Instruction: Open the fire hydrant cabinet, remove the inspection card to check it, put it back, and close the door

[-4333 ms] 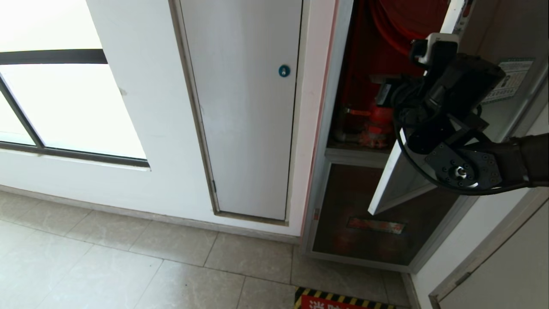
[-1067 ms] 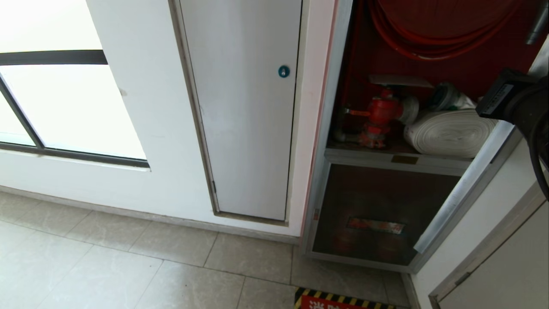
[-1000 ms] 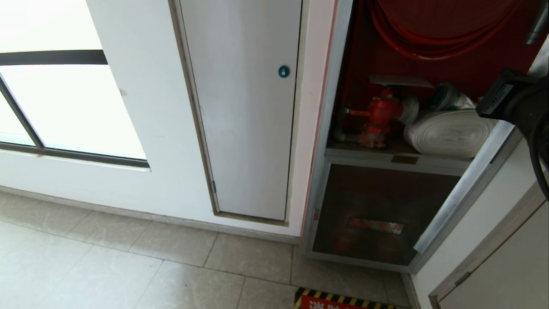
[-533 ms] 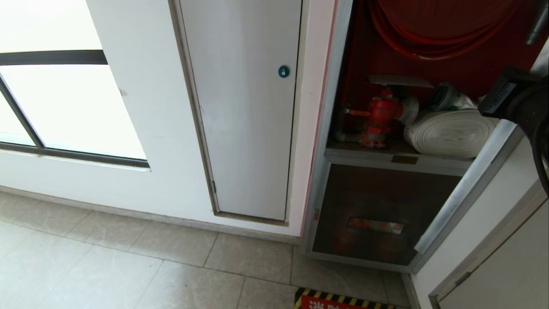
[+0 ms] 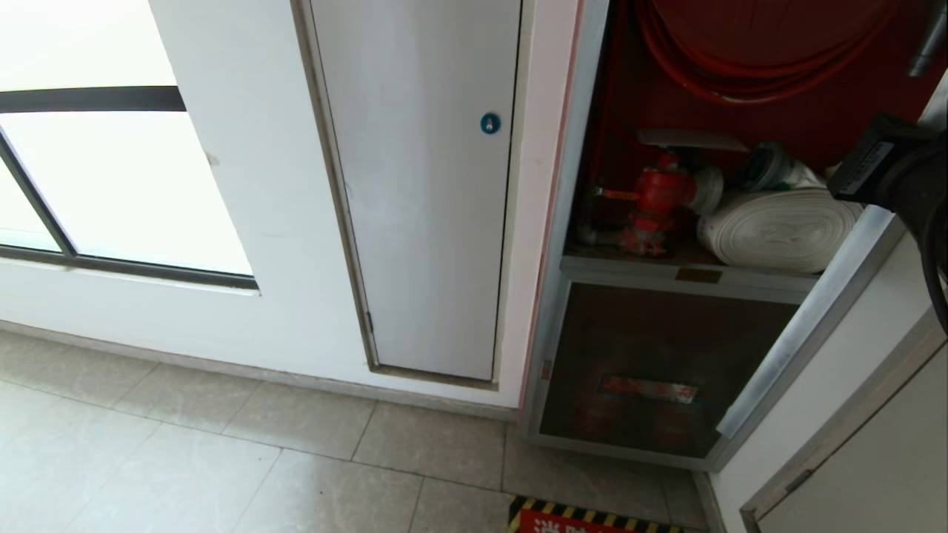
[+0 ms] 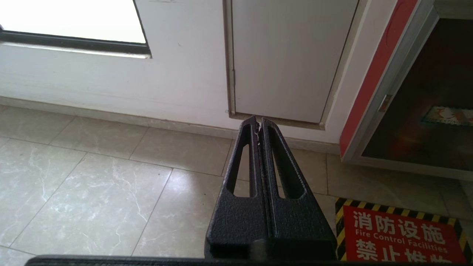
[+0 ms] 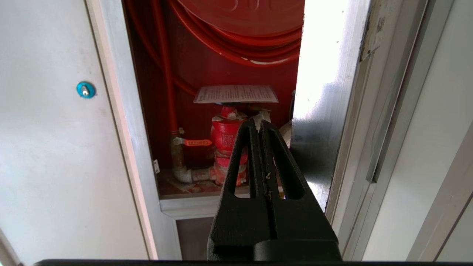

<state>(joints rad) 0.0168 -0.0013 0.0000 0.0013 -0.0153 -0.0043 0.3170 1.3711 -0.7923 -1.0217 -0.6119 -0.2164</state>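
The right arm (image 5: 907,181) is matte black, a boxy housing with a pale printed label on its side and a black cable looping beneath it. Each end effector, left (image 6: 258,123) and right (image 7: 258,123), has two tapered black fingers (image 7: 240,162) with a rough, pebbled finish and a long triangular slot cut through each.

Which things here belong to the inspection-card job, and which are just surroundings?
Job:
cabinet, open
door, swung wide
card, lying on the valve
right claw, shut, empty

Surroundings:
white panel
window
floor sign
left claw, shut
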